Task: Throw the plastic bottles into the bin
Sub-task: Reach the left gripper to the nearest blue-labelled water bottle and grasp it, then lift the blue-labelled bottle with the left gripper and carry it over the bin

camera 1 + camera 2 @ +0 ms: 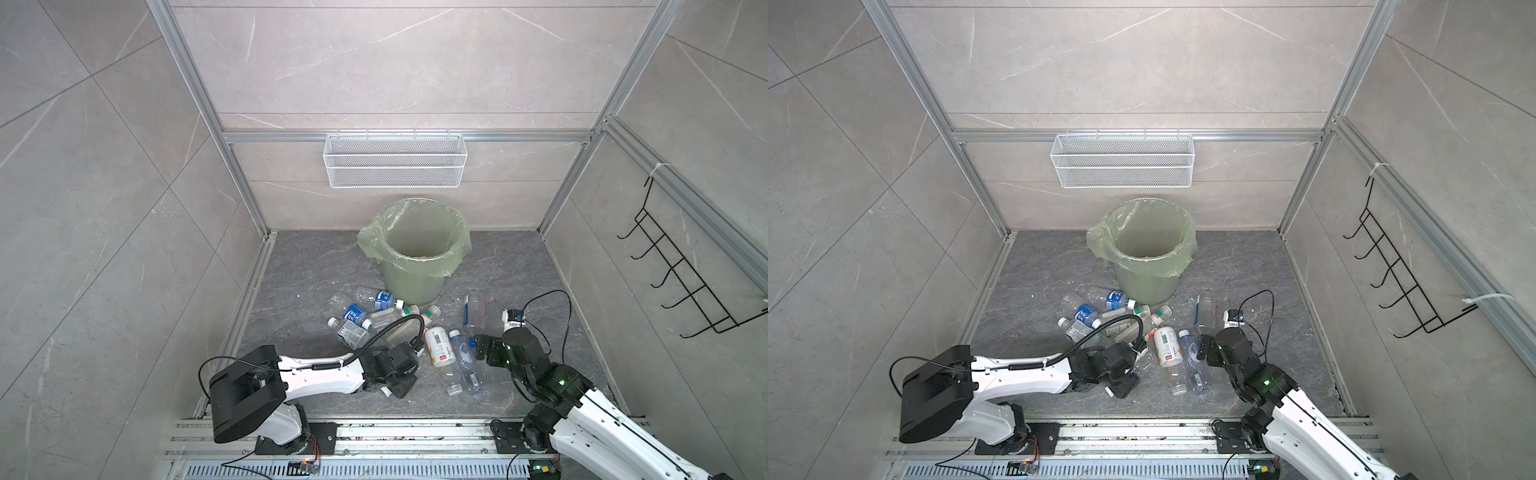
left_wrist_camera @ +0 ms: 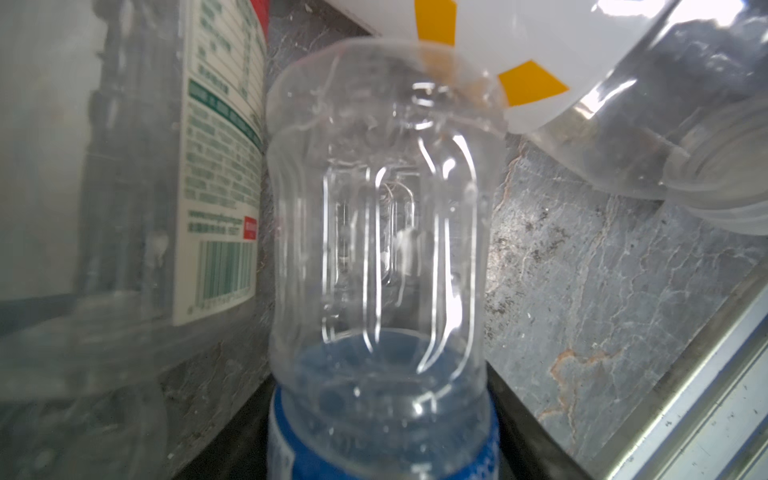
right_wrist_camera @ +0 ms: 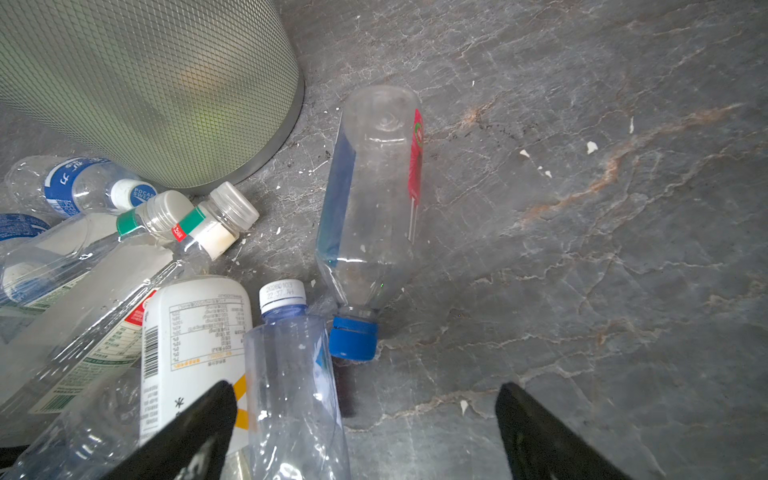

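bottle [image 2: 374, 249] with blue label seemingly clamped in left hand [image 1: 415, 365]; right hand [image 3: 365, 390] apart.

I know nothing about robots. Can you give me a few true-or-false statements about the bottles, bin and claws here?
1. The bin stands upright, lined with a green bag. True.
2. The left gripper is shut on a clear bottle with a blue label. True.
3. The right gripper is clamped on a bottle. False: its jaws stand wide open, gripping nothing.
4. The opaque white bottle is inside the bin. False: it lies on the floor among other bottles.
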{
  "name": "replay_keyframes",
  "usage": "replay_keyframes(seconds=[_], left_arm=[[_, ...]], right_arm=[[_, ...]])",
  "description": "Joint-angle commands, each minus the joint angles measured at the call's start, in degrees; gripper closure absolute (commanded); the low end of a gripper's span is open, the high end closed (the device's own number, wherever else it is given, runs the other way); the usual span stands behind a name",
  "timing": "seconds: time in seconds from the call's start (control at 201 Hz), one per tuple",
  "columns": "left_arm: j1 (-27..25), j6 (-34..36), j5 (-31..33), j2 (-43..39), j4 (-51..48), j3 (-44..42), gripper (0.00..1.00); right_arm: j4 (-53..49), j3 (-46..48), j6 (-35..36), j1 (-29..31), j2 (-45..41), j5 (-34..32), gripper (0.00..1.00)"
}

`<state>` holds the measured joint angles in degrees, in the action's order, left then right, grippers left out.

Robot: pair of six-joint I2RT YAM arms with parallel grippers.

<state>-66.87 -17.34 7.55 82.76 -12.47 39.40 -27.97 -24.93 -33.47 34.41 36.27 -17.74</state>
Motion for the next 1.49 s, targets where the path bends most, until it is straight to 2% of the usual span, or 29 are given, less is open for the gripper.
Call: replay_keyframes(seconds=[0.0,0.343,0.488,0.876,1.04,1.225,1.488], left_arm=[[-0.36,-0.74,0.45,-2.73,0.78,-1.97,0.44],[-0.44,-1.38,1.25,-15.69,2.3,-6.92,0.47],[-0.42,-1.32,3.7,-23.03,0.84,-8.66,0.47],[-0.36,-2.88,15.31,-48.41,-4.03,-12.24,0.47],[-0.37,-3.83,22.06,-56.19,-8.0,-11.11,0.48],[-0.32,-1.66,27.62,-57.86,-8.45,-7.83,0.48],[-0.28,3.4,33.54,-49.5,-4.73,1.6,0.48]], right_arm=[[0.9,0.37,-0.19,-0.03,-0.42,0.16,0.02],[1.24,0.73,0.16,-0.02,-1.31,0.64,0.02],[1.24,0.76,0.23,-0.05,-1.16,0.76,0.02],[1.39,0.79,0.43,-0.03,-1.32,1.04,0.02],[1.4,0.8,0.42,-0.04,-1.36,1.05,0.02],[1.5,0.85,0.43,-0.04,-1.37,1.13,0.02],[1.55,0.83,0.43,-0.06,-1.23,1.13,0.02]])
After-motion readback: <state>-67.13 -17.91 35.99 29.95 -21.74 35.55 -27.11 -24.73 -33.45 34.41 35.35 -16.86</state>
